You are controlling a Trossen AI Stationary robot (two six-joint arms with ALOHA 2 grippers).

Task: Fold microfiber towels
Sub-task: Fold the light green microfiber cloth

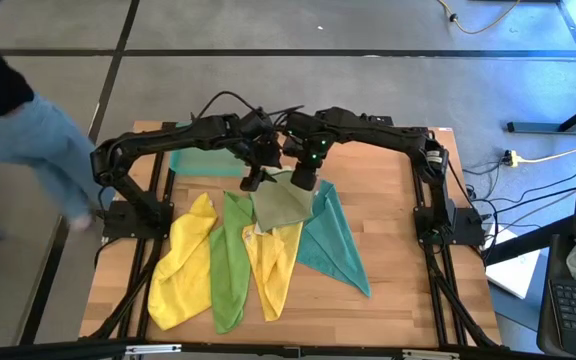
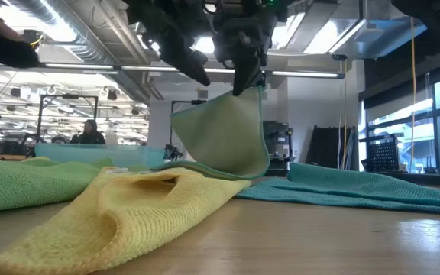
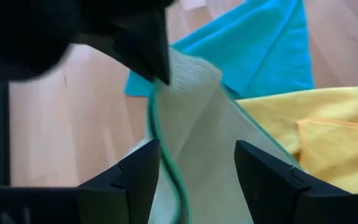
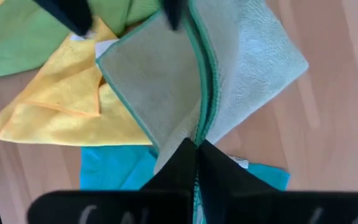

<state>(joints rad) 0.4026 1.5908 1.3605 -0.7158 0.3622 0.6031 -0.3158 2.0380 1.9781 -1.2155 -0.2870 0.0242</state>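
You are partway through folding the pale olive-green towel [image 1: 280,205], which hangs lifted by one edge above the middle of the tabletop [image 1: 388,300], its lower part draped over a yellow towel [image 1: 273,265] and the teal towel [image 1: 333,245]. Your right gripper [image 4: 196,144] is pinched tight on the towel's bound edge, with two layers of cloth meeting between its closed fingers, and it carries the cloth's weight from above. Your left gripper [image 3: 194,165] sits just beside it, fingers spread wide and straddling the same green-trimmed edge without clamping it, so the cloth looks free of that side. Both arms reach in from the left and right sides and meet over the centre, wrists angled down. The next move likely calls for the left gripper to find a fresh corner or clear away, while the right lays the raised half flat so the edges line up. The other yellow towel [image 1: 183,265] and the bright green towel [image 1: 230,260] lie unfolded nearer the front.
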